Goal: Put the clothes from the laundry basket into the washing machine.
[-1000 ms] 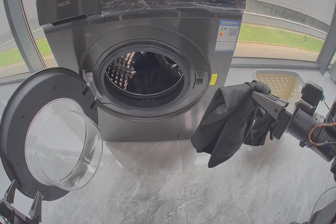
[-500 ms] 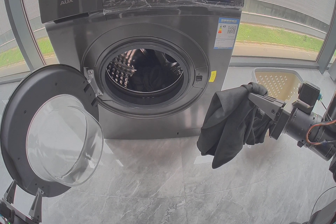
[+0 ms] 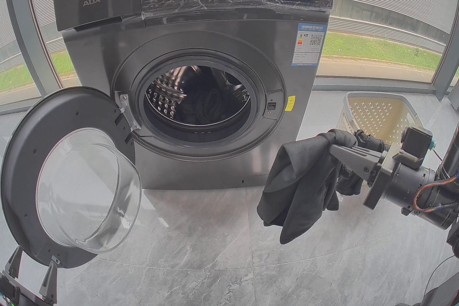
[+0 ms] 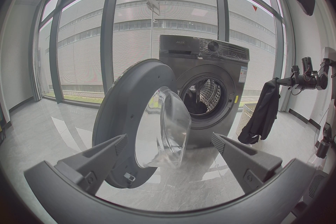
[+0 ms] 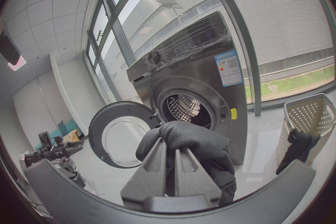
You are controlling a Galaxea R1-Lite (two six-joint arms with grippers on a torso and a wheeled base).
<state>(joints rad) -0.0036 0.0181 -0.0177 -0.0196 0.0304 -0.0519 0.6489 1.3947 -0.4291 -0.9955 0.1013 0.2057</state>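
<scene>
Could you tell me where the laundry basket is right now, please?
In the head view, the laundry basket stands on the floor at the right of the washing machine, just behind the right gripper, which grips a dark garment.

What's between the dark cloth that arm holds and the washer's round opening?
Nothing stands there. In the head view, only the machine's grey front panel and bare floor separate the dark cloth from the drum opening.

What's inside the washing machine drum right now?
Dark clothing lies inside the drum, against its perforated metal wall. How many pieces is unclear, and the drum's bottom is hidden behind the opening's rim.
</scene>
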